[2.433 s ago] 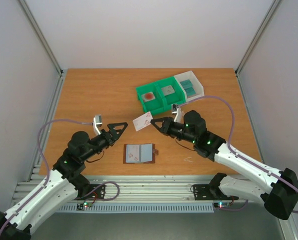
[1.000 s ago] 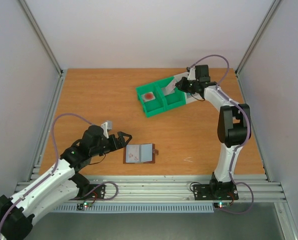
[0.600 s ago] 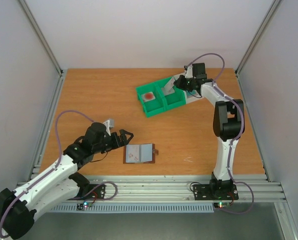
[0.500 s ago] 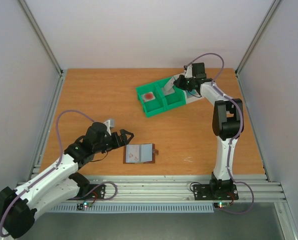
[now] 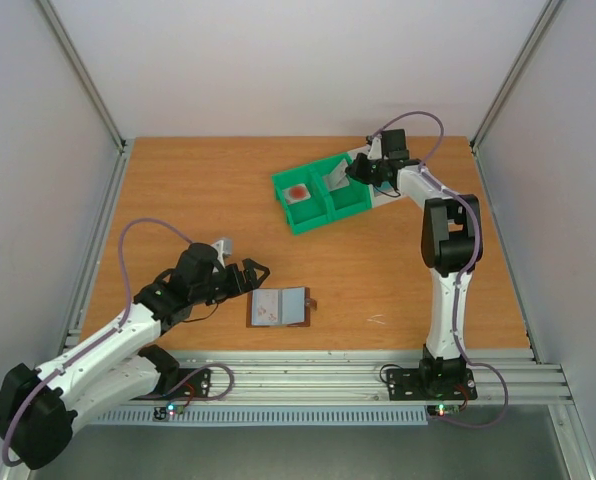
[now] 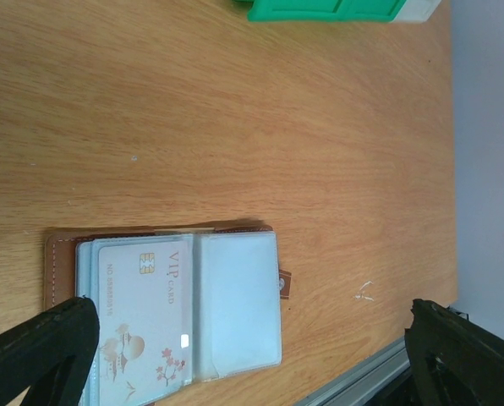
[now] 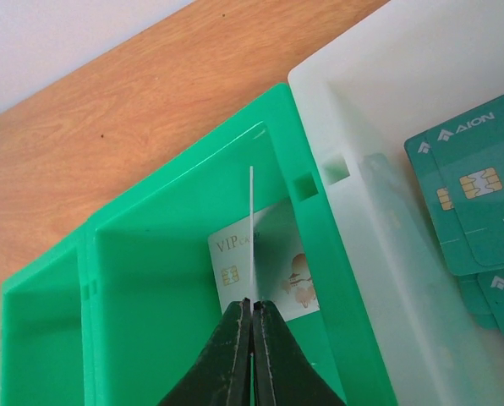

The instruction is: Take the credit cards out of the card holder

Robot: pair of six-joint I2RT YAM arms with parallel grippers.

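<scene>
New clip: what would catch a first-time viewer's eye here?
Far back, the right gripper pinches a whitish card edge-on over the green bin, where a similar card lies flat. Near the front, the card holder lies open with one VIP card in its pocket, the open left gripper close by.

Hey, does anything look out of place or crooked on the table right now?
Only one thing: the right hand pinches a whitish card upright on its edge over the green bin, above a VIP card lying flat inside. Nothing looks spilled or damaged.
</scene>
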